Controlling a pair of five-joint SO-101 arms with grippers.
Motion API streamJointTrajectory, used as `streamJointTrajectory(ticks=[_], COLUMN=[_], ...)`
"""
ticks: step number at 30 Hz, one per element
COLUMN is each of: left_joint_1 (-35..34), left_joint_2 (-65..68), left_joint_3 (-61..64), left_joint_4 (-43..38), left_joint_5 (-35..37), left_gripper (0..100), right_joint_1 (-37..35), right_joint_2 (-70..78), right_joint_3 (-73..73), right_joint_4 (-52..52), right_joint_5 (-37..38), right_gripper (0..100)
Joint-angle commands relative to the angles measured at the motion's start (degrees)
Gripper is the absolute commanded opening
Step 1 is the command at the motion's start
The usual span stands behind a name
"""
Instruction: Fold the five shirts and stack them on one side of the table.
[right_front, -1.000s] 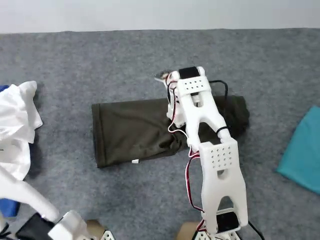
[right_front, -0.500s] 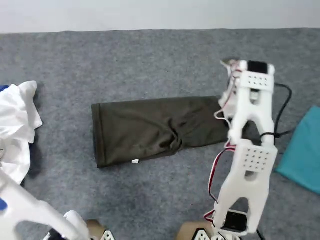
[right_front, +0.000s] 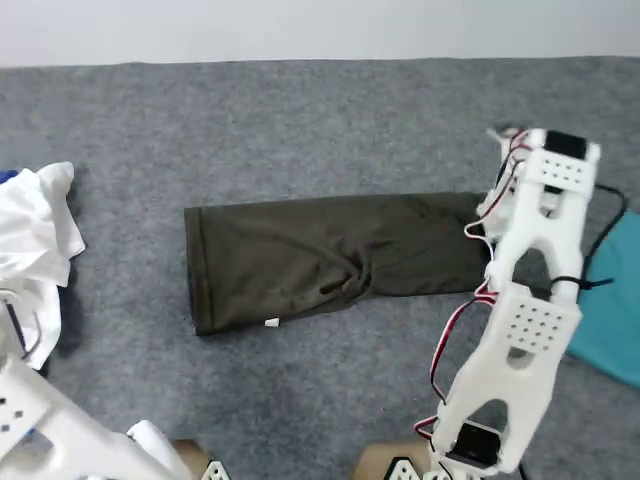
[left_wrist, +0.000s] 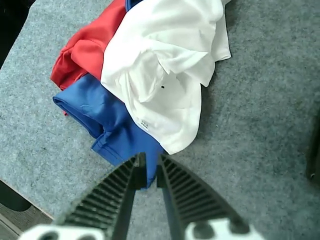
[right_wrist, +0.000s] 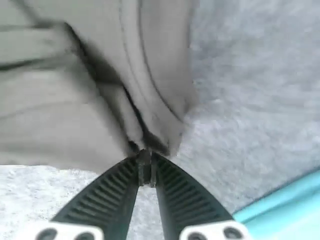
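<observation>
Three shirts lie in a heap just ahead of the left gripper (left_wrist: 148, 167): a white shirt (left_wrist: 165, 75) on top, with a blue shirt (left_wrist: 115, 130) and a red shirt (left_wrist: 85, 50) poking out from under it. The left gripper's fingers are pressed almost together with nothing between them, and their tips hang over the blue shirt's edge. The table (right_front: 300, 110) ends close by the heap, on its red and blue side. A strip of bare grey table lies between the heap and the dark green shirt (right_front: 320, 255), and there is more bare table past that shirt's far edge. The dark green shirt lies stretched out long in the middle. The right gripper (right_wrist: 145, 165) pinches its right end, which bunches into folds at the tips. Just beside the right gripper lies a teal shirt (right_wrist: 280, 210), near the green shirt's end but not touching it.
</observation>
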Motion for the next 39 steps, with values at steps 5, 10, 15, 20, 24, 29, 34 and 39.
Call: streamJointTrajectory(ticks=[5, 10, 15, 20, 24, 29, 34, 39], left_joint_1=[-2.20, -11.25, -16.97, -20.31, -21.54, -21.54, -21.45, -21.54], left_joint_2=[-3.60, -3.25, -3.69, -3.69, -3.69, -3.78, -3.78, -3.78], left_joint_3=[1.89, 2.59, 2.95, 2.95, 2.95, 2.95, 2.95, 3.03], left_joint_4=[0.97, -0.35, -0.18, -0.18, 0.00, 0.00, 0.00, 0.09], left_joint_5=[-0.35, -0.88, -6.86, -7.65, -7.65, -7.65, -7.56, -7.56], left_gripper=[4, 5, 4, 4, 4, 4, 4, 4], right_joint_1=[-14.20, -25.10, -36.44, -44.00, -49.54, -55.16, -59.56, -63.78], right_joint_2=[-7.87, -8.04, -7.52, -7.69, -7.52, -7.25, -3.47, 0.84], right_joint_3=[-0.53, -0.88, -0.88, -0.88, -0.88, -0.88, -0.88, -4.48], right_joint_4=[2.51, 2.24, 0.13, -6.99, -12.79, -15.08, -15.60, -15.52], right_joint_5=[-0.35, -7.03, -19.52, -29.98, -30.77, -41.93, -50.73, -51.96], right_gripper=[1.3, 1.4, 1.9, 1.9, 1.8, 6.4, 33.0, 39.3])
